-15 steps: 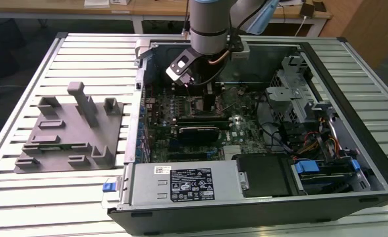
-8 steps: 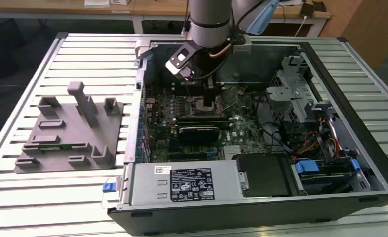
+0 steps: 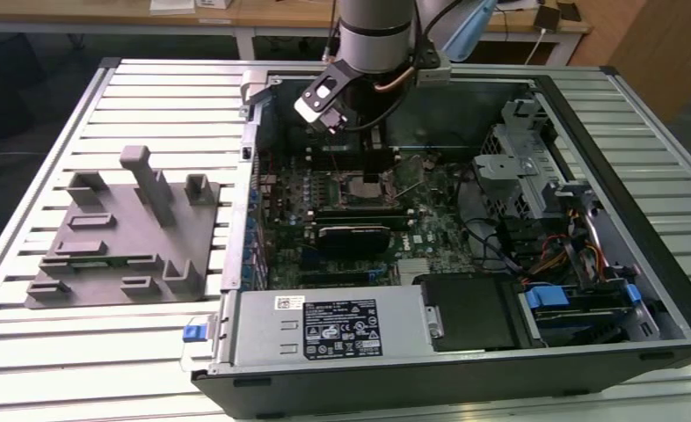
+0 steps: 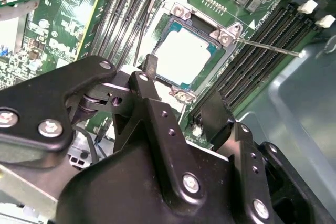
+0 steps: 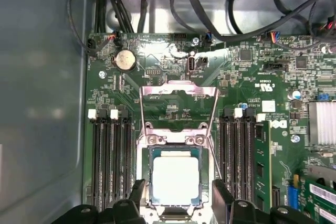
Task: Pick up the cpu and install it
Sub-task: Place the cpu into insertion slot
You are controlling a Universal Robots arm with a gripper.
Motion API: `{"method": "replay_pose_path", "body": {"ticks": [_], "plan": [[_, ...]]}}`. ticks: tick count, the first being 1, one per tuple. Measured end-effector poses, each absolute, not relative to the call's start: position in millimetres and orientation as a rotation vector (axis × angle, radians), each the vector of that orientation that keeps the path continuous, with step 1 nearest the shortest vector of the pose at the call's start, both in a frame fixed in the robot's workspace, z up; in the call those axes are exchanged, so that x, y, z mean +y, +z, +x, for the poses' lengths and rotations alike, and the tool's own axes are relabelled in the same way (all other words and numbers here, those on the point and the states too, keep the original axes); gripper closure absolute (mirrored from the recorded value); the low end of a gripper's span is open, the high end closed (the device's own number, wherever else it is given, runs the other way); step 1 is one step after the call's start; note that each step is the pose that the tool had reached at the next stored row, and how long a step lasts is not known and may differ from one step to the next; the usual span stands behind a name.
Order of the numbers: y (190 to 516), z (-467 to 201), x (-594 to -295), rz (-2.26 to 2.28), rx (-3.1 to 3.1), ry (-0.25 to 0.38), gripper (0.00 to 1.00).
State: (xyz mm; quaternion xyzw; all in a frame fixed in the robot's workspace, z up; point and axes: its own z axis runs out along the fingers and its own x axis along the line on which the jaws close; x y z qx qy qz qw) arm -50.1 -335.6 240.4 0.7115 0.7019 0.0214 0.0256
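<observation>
The cpu (image 5: 176,179), a small square chip with a silvery-white top, lies flat in the motherboard socket (image 5: 149,153); it also shows in the second wrist view (image 4: 181,56). The socket's metal load plate (image 5: 178,90) is swung up and open. My gripper (image 5: 178,195) hovers just over the chip. It is open, with one black finger (image 5: 137,190) on each side of the chip and set wider than it. Nothing is held between them. In the exterior view my gripper (image 3: 363,123) hangs inside the open computer case above the socket (image 3: 369,182).
A grey moulded tray (image 3: 123,233) with upright posts sits on the slatted table at the exterior view's left. Memory slots (image 5: 110,156) flank the socket. A thin metal lever (image 4: 268,47) sticks out beside it. Case walls, cables (image 5: 210,9) and a power supply (image 3: 345,330) surround the board.
</observation>
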Motion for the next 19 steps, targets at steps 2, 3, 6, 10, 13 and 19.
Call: {"method": "replay_pose_path", "body": {"ticks": [2, 3, 6, 10, 13, 19], "plan": [[241.5, -50.1, -335.6, 2.199, 2.17, 0.066, 0.39], [241.5, -50.1, -335.6, 2.199, 2.17, 0.066, 0.39], [241.6, -50.1, -335.6, 2.199, 2.169, 0.066, 0.39], [241.6, -50.1, -335.7, 2.199, 2.169, 0.065, 0.47], [241.6, -50.1, -335.6, 2.199, 2.169, 0.065, 0.59], [241.6, -50.1, -335.6, 2.199, 2.169, 0.064, 0.82]]}}
